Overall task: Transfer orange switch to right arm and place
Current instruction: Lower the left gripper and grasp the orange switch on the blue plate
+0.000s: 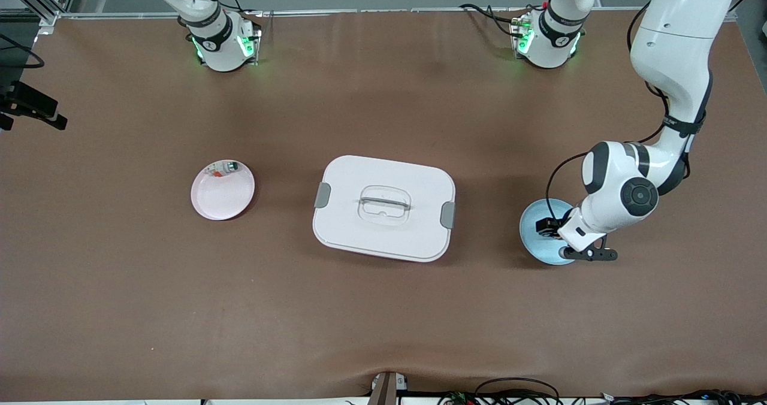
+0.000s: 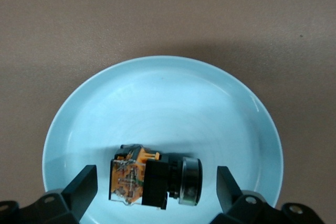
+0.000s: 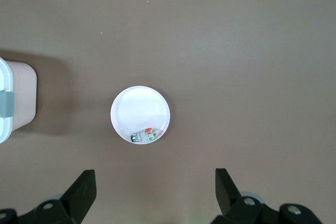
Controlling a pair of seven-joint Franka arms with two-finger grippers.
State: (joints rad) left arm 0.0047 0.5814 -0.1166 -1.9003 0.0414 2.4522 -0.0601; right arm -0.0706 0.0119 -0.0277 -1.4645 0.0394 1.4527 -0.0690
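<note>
The left arm reaches down from its base, elbow bent, wrist low over the table's left-arm end. The left gripper [image 2: 155, 187] points straight down, its fingers [image 2: 84, 184] spread wide with nothing clamped between them. The right arm waits raised high; the right gripper [image 3: 155, 190] faces down, fingers [image 3: 84, 187] wide apart, holding nothing.

A lidded box [image 1: 383, 207] sits at the table's [image 1: 383, 321] middle, between two plates. The plate [image 1: 223, 190] toward the right arm's end holds a small piece [image 1: 226, 168]. The plate [image 1: 539, 237] toward the left arm's end holds the switch [image 2: 155, 182], lying on its side, with the left gripper [image 2: 156, 184] over it.
</note>
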